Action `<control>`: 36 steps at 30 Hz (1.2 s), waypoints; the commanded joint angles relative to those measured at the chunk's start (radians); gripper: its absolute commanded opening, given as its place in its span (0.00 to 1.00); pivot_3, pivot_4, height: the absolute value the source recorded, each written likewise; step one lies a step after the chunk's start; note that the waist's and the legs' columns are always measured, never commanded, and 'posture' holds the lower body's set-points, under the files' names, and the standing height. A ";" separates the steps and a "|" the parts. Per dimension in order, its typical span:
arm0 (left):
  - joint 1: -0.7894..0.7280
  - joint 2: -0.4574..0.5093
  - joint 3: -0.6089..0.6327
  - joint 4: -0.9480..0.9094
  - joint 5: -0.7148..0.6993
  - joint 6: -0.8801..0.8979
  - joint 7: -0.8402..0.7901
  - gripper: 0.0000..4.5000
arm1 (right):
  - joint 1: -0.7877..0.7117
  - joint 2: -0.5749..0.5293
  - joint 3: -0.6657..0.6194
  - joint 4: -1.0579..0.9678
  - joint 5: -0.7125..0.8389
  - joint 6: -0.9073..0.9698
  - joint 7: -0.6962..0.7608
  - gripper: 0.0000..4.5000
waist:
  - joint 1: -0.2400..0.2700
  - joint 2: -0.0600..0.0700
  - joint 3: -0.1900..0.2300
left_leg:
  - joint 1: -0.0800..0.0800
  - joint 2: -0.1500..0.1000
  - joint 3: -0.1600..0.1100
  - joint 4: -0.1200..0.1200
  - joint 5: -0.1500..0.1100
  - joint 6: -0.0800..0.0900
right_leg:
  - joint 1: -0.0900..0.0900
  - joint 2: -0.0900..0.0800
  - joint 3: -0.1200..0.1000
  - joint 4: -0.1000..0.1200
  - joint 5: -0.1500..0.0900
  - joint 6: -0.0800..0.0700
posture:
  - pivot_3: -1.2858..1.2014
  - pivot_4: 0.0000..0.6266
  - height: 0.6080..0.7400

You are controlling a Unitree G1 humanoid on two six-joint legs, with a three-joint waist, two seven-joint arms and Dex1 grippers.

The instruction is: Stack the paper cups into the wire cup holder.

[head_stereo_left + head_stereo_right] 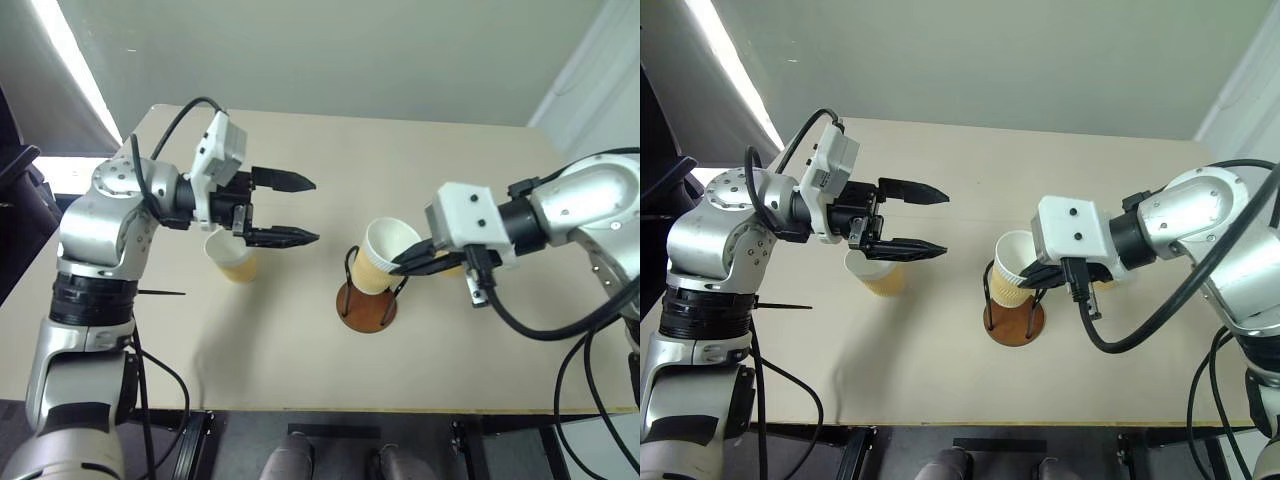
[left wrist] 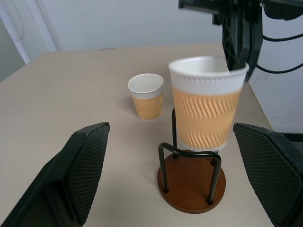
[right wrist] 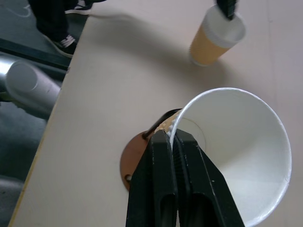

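Right gripper (image 1: 415,262) pinched shut on the rim of a tilted paper cup (image 1: 383,256) over the wire cup holder (image 1: 366,304), left gripper (image 1: 300,210) hovered wide open, empty, above a second cup (image 1: 233,257) on the table (image 1: 300,340)

We see an evenly lit, fairly bright scene. A glaring white strip (image 1: 75,70) burns out at ten o'clock in the head views. Soft shadows fall on the table (image 1: 300,340) toward six o'clock. The held cup (image 2: 208,106) looks motion-blurred in the left wrist view; its near fingers (image 2: 83,175) are soft.
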 commanded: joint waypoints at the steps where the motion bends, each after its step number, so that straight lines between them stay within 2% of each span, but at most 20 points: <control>1: -0.016 0.005 0.018 -0.022 0.000 -0.014 0.012 1.00 | 0.021 -0.014 0.016 -0.002 -0.034 -0.068 -0.003 0.01 | 0.000 0.000 0.000 | 0.000 0.000 0.000 0.000 0.000 0.000 | 0.000 0.000 0.000 0.000 0.000 0.000 | 0.52 0.24 1.00; 3: -0.009 0.006 0.019 -0.027 -0.001 -0.015 0.018 1.00 | 0.035 -0.007 0.029 0.006 -0.052 -0.090 -0.012 0.01 | 0.000 0.000 0.000 | 0.000 0.000 0.000 0.001 0.000 0.000 | 0.000 0.000 0.000 0.000 0.000 0.000 | 0.52 0.24 1.00; 6: -0.007 0.005 0.018 -0.029 -0.001 -0.014 0.022 1.00 | 0.037 0.008 0.030 0.019 -0.055 -0.096 -0.026 0.13 | 0.000 0.000 0.000 | 0.000 0.000 0.000 0.001 0.000 0.000 | 0.000 0.000 0.000 0.000 0.000 0.000 | 0.52 0.24 1.00; 10: -0.007 0.003 0.015 -0.027 -0.003 -0.015 0.025 1.00 | 0.033 0.041 0.008 0.037 -0.041 -0.066 -0.068 0.45 | 0.000 0.000 0.000 | 0.000 0.000 0.000 0.002 0.000 0.000 | 0.000 0.000 0.000 0.001 0.000 0.000 | 0.52 0.24 1.00; 12: -0.008 0.000 0.014 -0.024 -0.001 -0.019 0.026 1.00 | 0.032 0.049 -0.009 0.042 -0.030 -0.055 -0.083 0.58 | 0.000 0.000 0.000 | 0.000 0.000 0.000 0.002 0.000 0.000 | 0.000 0.000 0.000 0.001 0.000 0.000 | 0.52 0.24 1.00; 17: -0.002 -0.012 0.022 -0.028 -0.001 -0.049 0.035 1.00 | 0.002 0.070 -0.137 0.113 0.025 0.011 -0.164 0.97 | 0.000 0.000 0.000 | 0.000 0.000 0.000 0.005 -0.001 0.002 | 0.001 0.000 0.000 0.002 0.000 0.000 | 0.52 0.24 1.00; 22: 0.013 -0.034 0.037 -0.024 -0.006 -0.088 0.052 1.00 | 0.075 -0.033 -0.208 0.209 -0.006 -0.032 -0.167 0.97 | 0.007 0.000 0.000 | 0.000 0.000 -0.001 0.006 -0.001 0.002 | 0.003 0.000 0.000 0.001 0.000 0.001 | 0.52 0.24 1.00; 27: 0.002 -0.042 0.027 -0.011 -0.011 -0.092 0.047 1.00 | 0.226 -0.166 -0.145 0.268 -0.165 -0.270 -0.132 0.97 | 0.007 0.000 0.000 | 0.000 0.000 0.000 0.005 -0.002 0.002 | 0.003 0.000 0.000 0.001 0.001 0.001 | 0.52 0.24 1.00; 36: -0.016 -0.040 0.017 0.003 -0.008 -0.080 0.030 1.00 | 0.238 -0.148 -0.071 0.391 -0.283 -0.423 -0.112 0.97 | 0.002 0.000 0.000 | 0.000 0.000 0.001 0.007 -0.002 0.003 | 0.003 0.000 0.001 0.002 0.002 0.003 | 0.52 0.24 1.00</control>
